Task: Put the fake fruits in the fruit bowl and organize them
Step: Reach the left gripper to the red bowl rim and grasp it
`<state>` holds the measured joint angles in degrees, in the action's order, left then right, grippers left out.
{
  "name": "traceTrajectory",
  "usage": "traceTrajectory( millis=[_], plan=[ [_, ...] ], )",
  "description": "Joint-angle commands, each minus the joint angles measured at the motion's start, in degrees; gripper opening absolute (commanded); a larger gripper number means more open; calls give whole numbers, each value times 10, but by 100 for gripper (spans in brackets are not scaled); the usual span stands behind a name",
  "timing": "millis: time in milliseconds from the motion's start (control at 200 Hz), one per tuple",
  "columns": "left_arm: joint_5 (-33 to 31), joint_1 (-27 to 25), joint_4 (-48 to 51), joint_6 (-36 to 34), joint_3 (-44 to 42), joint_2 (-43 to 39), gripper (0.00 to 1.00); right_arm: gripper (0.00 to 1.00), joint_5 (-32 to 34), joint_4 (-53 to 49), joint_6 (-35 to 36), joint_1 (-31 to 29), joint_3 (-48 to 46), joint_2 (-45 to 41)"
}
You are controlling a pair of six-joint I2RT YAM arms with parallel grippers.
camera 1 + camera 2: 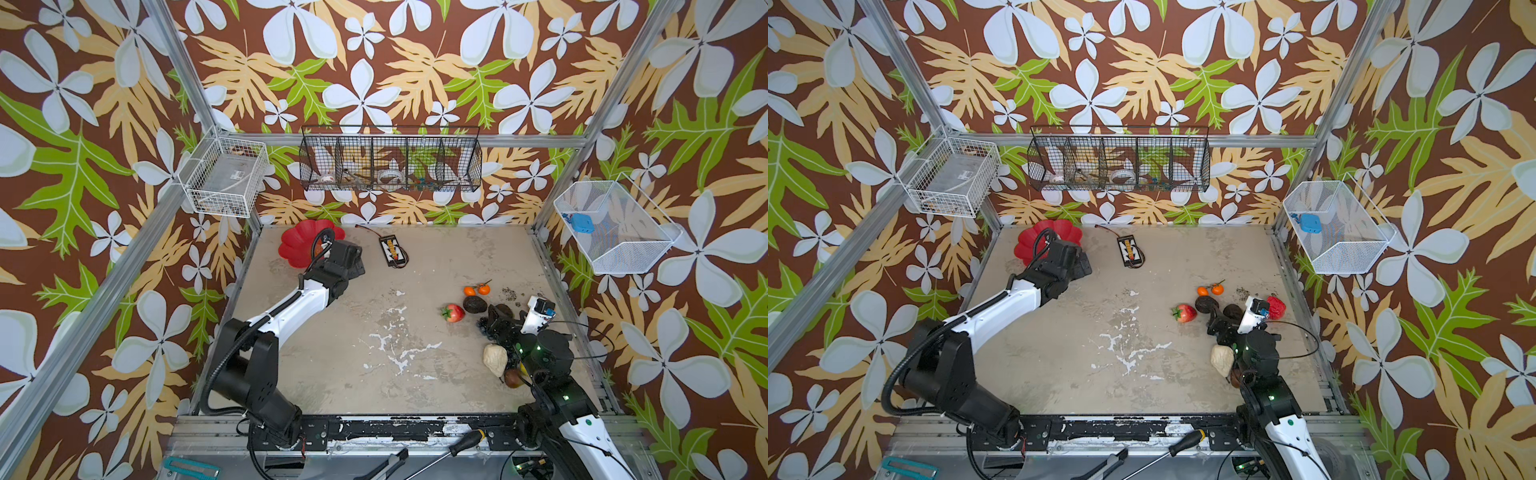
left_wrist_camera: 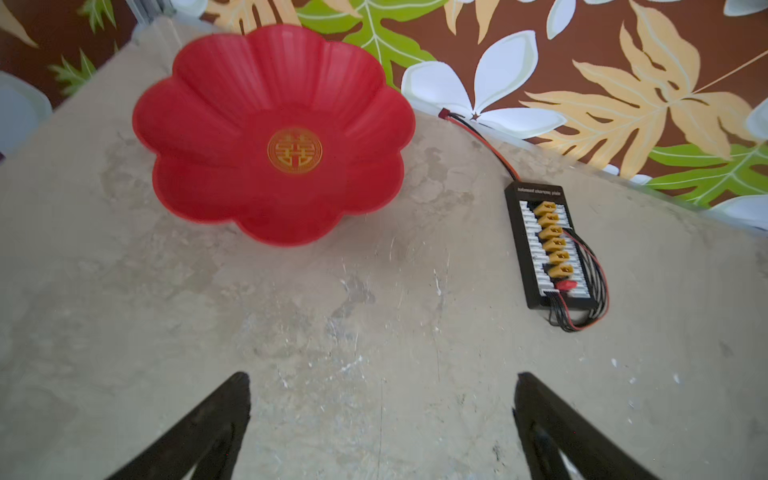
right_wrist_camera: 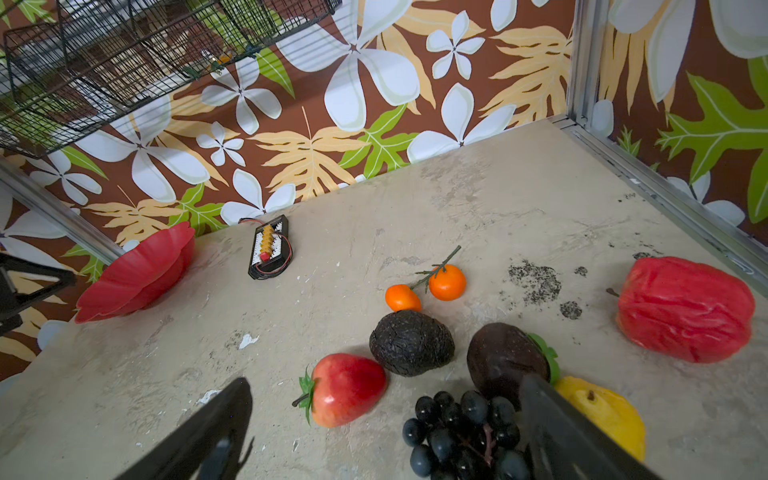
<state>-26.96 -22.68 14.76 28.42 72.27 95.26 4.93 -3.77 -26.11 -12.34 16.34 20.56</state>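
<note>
Bowl: the fruit bowl [image 2: 216, 124] stands empty at the 11 o'clock corner of the table [image 1: 374, 374] — not one fruit in it.
Fruits: all lie loose at 3 to 4 o'clock, well apart from the bowl: strawberry [image 3: 345, 388], avocado [image 3: 411, 343], two oranges [image 3: 446, 282], grape bunch [image 3: 461, 436], lemon [image 3: 602, 411], red apple [image 3: 685, 307], a dark round fruit [image 3: 507, 361] and a beige piece [image 1: 494, 359].
Right claw: the right gripper [image 3: 386, 381] hangs over the cluster by the grapes, jaws spread wide, gripping nothing.
Left claw: the left gripper [image 2: 382, 378] is moving just beside the bowl, jaws wide apart, empty.
Progress: by the look of it, barely begun — every fruit has yet to be carried across.
Bystander: a black device [image 2: 544, 245] with cable, at 12 o'clock.
</note>
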Motion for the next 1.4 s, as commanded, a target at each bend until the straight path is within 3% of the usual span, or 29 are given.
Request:
traceTrajectory(
  millis=[0,240,606,791,1081,1391],
  plan=[
    [-67,1,93,-78,89,64,100,100,4,17,-2,0,-2,-9],
    [-98,11,219,-138,293,243,95,100,-1,21,-8,1,-6,-5],
    [-143,29,254,-232,467,402,76,100,-5,20,-10,0,-11,-24],
    [-118,30,260,-249,506,445,72,99,-4,21,-11,0,-12,-24],
    [-147,31,264,-290,559,488,57,100,-12,27,-13,1,-13,-7],
    [-124,37,261,-287,574,502,40,99,-22,38,-16,1,-15,10]
  ],
)
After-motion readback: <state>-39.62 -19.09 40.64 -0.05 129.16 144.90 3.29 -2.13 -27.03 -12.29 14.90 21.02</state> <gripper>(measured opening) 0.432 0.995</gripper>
